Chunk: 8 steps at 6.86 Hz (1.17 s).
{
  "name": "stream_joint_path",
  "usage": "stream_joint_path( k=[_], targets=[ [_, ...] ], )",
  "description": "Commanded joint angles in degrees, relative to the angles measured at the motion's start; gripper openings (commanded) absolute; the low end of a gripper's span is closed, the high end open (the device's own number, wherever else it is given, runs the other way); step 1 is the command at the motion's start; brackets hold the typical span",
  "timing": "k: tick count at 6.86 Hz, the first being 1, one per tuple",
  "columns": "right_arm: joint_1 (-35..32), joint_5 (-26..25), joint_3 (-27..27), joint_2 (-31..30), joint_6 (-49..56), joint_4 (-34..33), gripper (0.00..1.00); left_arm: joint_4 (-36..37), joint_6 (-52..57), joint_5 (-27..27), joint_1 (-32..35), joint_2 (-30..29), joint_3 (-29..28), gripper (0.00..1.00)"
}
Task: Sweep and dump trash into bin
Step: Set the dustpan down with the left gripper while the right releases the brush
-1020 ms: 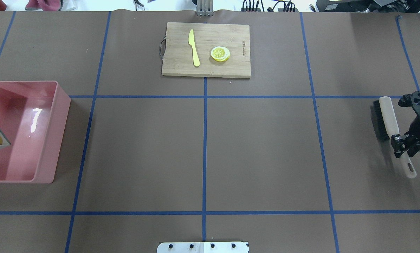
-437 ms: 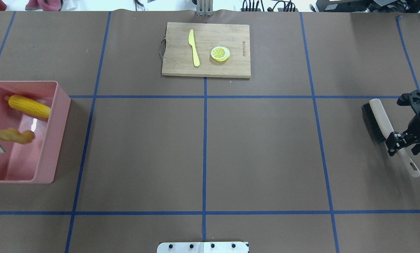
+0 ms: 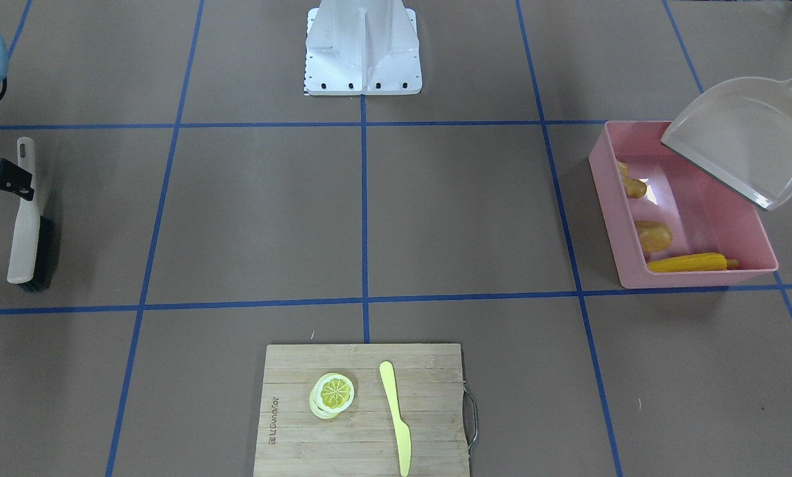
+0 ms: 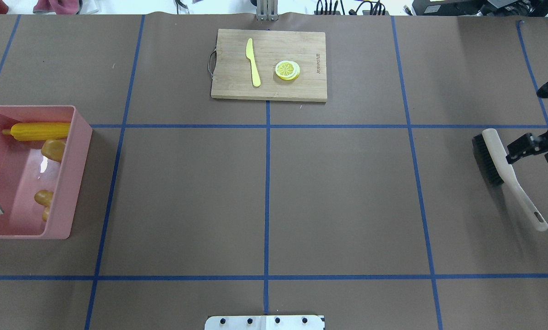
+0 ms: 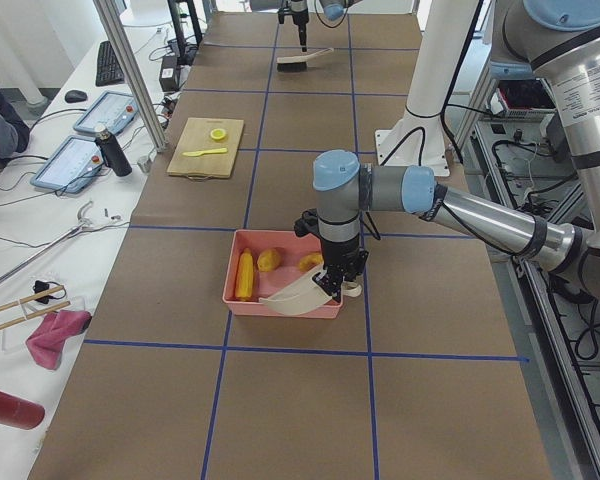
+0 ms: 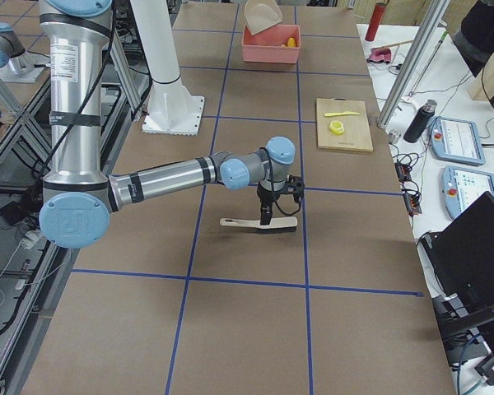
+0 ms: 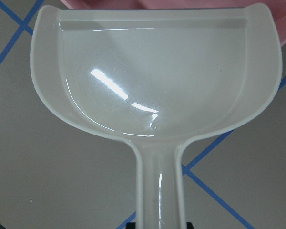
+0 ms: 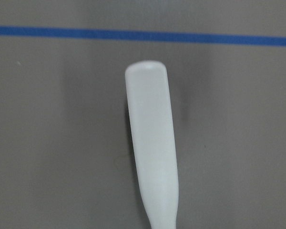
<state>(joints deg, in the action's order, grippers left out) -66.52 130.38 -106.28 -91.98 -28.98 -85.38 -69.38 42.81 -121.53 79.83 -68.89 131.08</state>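
My left claw (image 5: pixel 339 281) pinching the handle of the dustpan (image 3: pixel 740 142) over the bin (image 4: pixel 79 174) at the left edge of the table (image 4: pixel 338 192), corn (image 4: pixel 40 131), potato (image 4: pixel 53 149) and ginger (image 4: pixel 44 199) lying inside, my right claw (image 4: pixel 528 147) at the brush (image 4: pixel 498 156), grip impossible to tell

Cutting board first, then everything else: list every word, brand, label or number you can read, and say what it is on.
On the cutting board, an engraved brand mark along one short edge: too small to read.
On the right arm, a printed label on its tube: too small to read.
On the bin, dustpan, brush and knife: no text visible.
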Motion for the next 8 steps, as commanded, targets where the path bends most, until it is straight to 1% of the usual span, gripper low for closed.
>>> stream_joint_path(
  k=[1, 2, 3, 4, 5, 6, 7, 8],
  targets=[
    [-10.33, -0.04, -0.25, 0.84, 3.90, 0.48, 1.00, 1.18, 2.89, -0.98, 2.32, -2.46, 1.71, 0.05],
    [-14.91, -0.13, 3.24, 1.62, 14.46, 0.31, 1.00, 0.48, 3.50, -4.39, 4.87, -4.48, 2.33, 0.05],
    [-17.30, -0.04, 5.62, 2.15, 18.31, -0.22, 1.00, -3.87, 4.12, -6.42, 5.15, -5.29, 2.25, 0.05],
    [-18.28, 1.52, 6.08, 2.16, 18.26, -2.75, 1.00, -9.14, 4.12, -6.62, 3.59, -5.56, 2.16, 0.06],
    [-19.69, 2.50, 6.00, 2.07, 18.34, -6.43, 1.00, -13.98, 4.12, -6.44, -1.99, -8.60, 1.20, 0.08],
    [-19.79, 2.33, 6.17, 1.29, 18.34, -7.68, 1.00, -18.55, 3.77, -6.53, -7.10, -13.25, -1.59, 0.08],
    [-20.05, 2.33, 6.43, 0.67, 18.43, -7.52, 1.00, -25.12, 2.38, -6.44, -14.46, -18.16, -6.67, 0.08],
    [-20.40, 1.81, 6.44, 0.14, 19.13, -7.34, 1.00, -31.45, -1.38, -6.44, -20.45, -20.56, -10.11, 0.08]
  ],
)
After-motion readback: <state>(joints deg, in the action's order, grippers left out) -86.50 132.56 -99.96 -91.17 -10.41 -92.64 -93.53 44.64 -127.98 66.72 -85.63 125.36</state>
